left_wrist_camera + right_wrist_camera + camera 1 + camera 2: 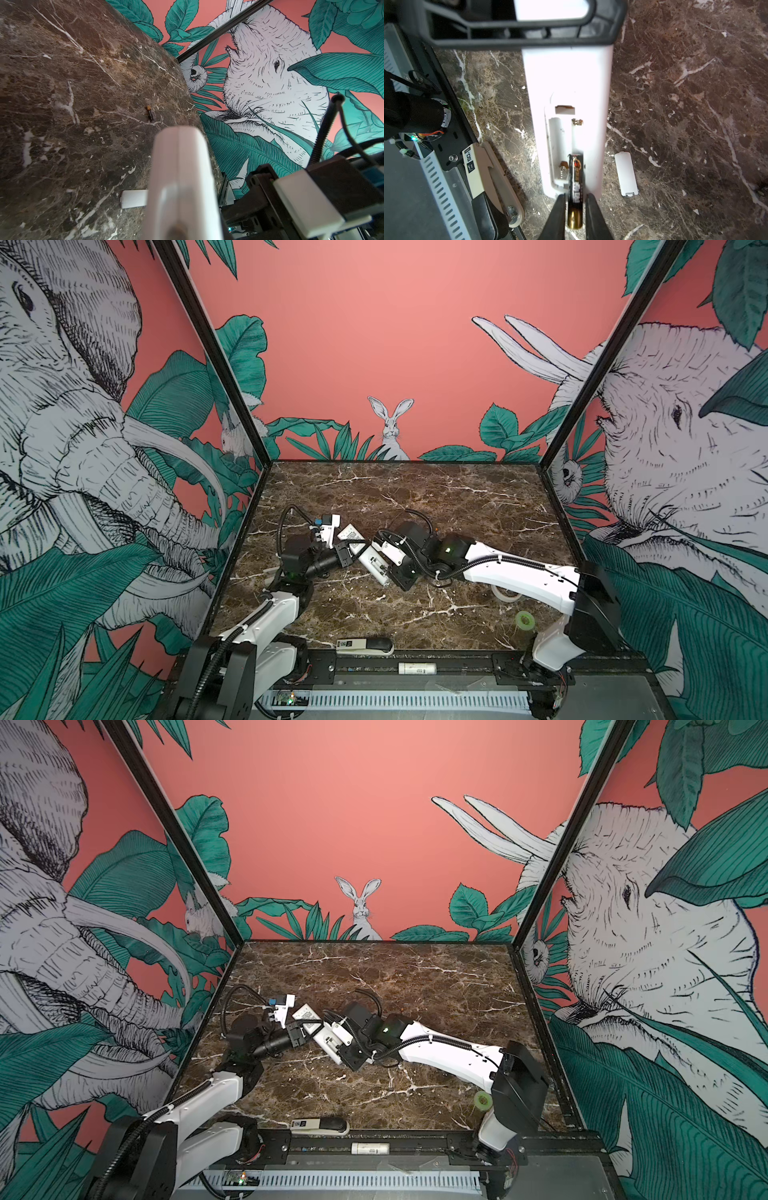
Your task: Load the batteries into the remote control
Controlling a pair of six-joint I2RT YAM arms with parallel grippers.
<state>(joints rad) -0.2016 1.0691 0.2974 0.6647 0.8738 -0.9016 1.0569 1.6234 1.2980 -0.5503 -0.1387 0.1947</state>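
Hands raised | left pincer (348,552) clamps remote control (566,83) | right pincer (574,209) pinches battery (575,187)

place: robot test booth | evidence: marble tabletop (415,497), jungle-print wall panels (374,344), black frame posts (217,364)

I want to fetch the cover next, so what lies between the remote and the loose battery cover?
Nothing: in the right wrist view, only bare marble table separates the remote control from the battery cover.
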